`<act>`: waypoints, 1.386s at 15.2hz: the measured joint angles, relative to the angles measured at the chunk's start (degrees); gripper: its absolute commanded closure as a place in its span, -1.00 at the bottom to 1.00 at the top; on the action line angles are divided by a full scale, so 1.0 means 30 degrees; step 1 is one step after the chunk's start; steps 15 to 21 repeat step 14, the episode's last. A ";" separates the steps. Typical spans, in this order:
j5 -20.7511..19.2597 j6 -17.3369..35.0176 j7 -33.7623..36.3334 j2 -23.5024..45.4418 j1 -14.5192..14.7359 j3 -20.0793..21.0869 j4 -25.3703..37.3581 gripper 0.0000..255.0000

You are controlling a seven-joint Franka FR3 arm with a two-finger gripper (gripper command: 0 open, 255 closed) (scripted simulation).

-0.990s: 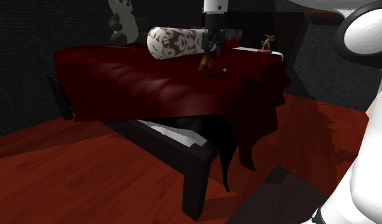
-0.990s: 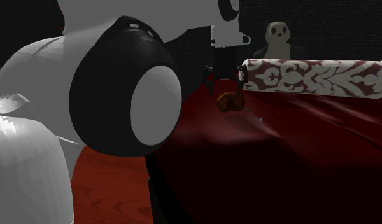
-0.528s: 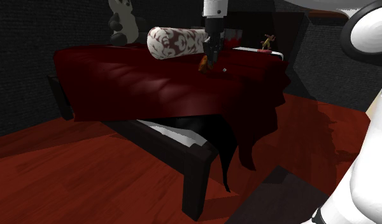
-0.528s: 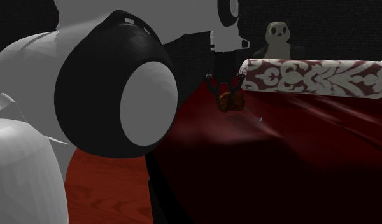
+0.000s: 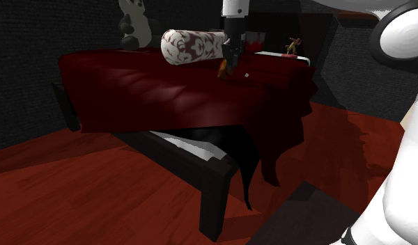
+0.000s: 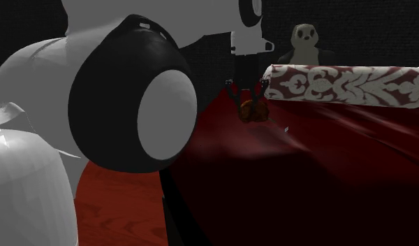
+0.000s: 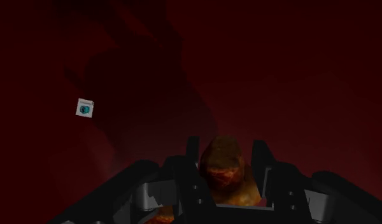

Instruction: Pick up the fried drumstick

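My gripper (image 7: 226, 145): narrow, both black fingers pressed against the sides of the drumstick, so I am holding it.
Drumstick (image 7: 223, 168): brown and crusted, clasped between my fingers, its rounded end reaching a little past my fingertips toward the cover below. I cannot tell whether it touches the cover.
Bed cover (image 7: 298, 76): dark red cloth with soft folds, straight below my gripper and spreading out all round it. At the bed's near corner it hangs down over the edge.
Small cube (image 7: 85, 107): pale with a blue-green face, lying on the cover near my gripper, clear of my fingers and of the drumstick.
Bolster (image 5: 194, 46): a long roll, white with a dark red pattern, lying on the cover just beside my gripper.
Toy panda (image 5: 134, 21): sits upright past the bolster, on the side away from my gripper.
Figurine (image 5: 292, 45): small and brownish, on a white surface at the bed's far edge, well apart from my gripper.
Bed frame (image 5: 214, 188): dark, showing under the hanging cover.
Floor (image 5: 96, 202): red wood, far below my gripper.
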 measured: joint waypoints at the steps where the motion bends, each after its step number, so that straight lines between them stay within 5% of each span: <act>1: -0.0007 -0.0297 -0.0035 0.0178 0.0000 -0.0004 0.0475 1.00; 10: -0.0126 -0.3693 -0.0301 0.2140 0.0100 -0.0020 0.5833 1.00; 14: -0.0261 -0.6283 -0.0547 0.4474 0.0222 -0.0078 1.0771 1.00; 21: -0.0261 -0.6283 -0.0547 0.4474 0.0222 -0.0078 1.0771 1.00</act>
